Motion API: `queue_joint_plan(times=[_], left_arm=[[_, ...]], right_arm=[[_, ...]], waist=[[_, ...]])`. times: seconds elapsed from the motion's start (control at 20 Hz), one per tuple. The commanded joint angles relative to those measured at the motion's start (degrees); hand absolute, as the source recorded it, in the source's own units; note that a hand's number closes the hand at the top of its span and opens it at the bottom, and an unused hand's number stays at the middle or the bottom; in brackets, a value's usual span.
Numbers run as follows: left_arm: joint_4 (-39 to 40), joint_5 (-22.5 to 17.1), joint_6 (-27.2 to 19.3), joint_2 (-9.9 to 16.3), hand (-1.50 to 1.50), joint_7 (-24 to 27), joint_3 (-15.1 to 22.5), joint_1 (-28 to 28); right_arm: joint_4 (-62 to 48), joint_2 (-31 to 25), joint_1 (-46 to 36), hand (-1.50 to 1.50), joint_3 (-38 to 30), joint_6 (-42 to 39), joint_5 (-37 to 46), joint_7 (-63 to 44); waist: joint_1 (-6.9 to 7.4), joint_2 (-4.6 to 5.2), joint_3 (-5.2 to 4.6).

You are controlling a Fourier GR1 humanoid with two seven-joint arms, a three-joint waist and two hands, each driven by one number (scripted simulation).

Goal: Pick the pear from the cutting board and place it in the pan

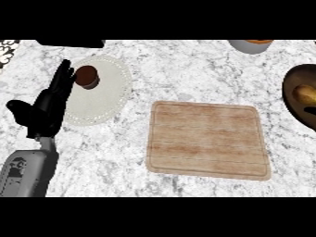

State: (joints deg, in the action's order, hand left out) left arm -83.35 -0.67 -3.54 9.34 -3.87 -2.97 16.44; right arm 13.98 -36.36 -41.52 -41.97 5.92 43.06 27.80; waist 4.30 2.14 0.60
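Left hand (48, 104): seen at the view's left, on a grey forearm rising from the lower edge; its fingers are held straight and pointed away from the robot, relaxed, with nothing gripped; the thumb is spread out to the left.
Right hand: partly seen at the right edge, its dark fingers over the pan.
Pear (313, 96): found far to the right of the left hand, lying inside the pan; it is yellow-brown and partly crossed by a dark shape just below it.
Pan (298, 81): dark and round, cut off by the right edge; it is set well apart from the left hand, beyond the cutting board.
Cutting board (209, 140): wooden, laid flat to the right of the left hand, between it and the pan; nothing is seen on it.
Plate (112, 95): pale and round, just right of the left hand's fingers.
Cup (87, 76): brown, stood on the plate close beside the fingertips.
Counter (187, 69): white marble; everything is rested on it.
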Motion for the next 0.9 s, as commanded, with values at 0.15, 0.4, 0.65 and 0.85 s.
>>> queue_joint_plan(times=[0.15,0.4,0.65,0.85], left_arm=[[0.61,-0.09,0.37,1.03,0.00,-0.48,-0.85,0.00],[-0.98,-0.76,-0.08,1.91,0.00,-1.68,-2.51,-2.48],[-2.07,-0.07,0.23,1.61,0.00,0.89,-2.11,-6.36],[-4.87,-1.48,0.49,1.89,0.00,-4.85,-2.36,-4.00]], right_arm=[[-0.71,-1.89,-0.17,-1.50,-8.46,-2.02,-9.02,8.34],[-3.85,-5.81,5.14,-1.50,-12.11,-16.60,-14.26,13.37],[-3.11,-9.35,11.76,-1.50,-12.21,-30.15,-16.66,21.40],[-2.06,-12.16,16.97,-1.50,-11.87,-36.11,-18.60,23.27]], waist=[[-1.44,-0.56,-0.07],[-2.76,-1.46,-0.26],[-3.96,-2.05,-0.45],[-4.29,-2.15,-0.50]])
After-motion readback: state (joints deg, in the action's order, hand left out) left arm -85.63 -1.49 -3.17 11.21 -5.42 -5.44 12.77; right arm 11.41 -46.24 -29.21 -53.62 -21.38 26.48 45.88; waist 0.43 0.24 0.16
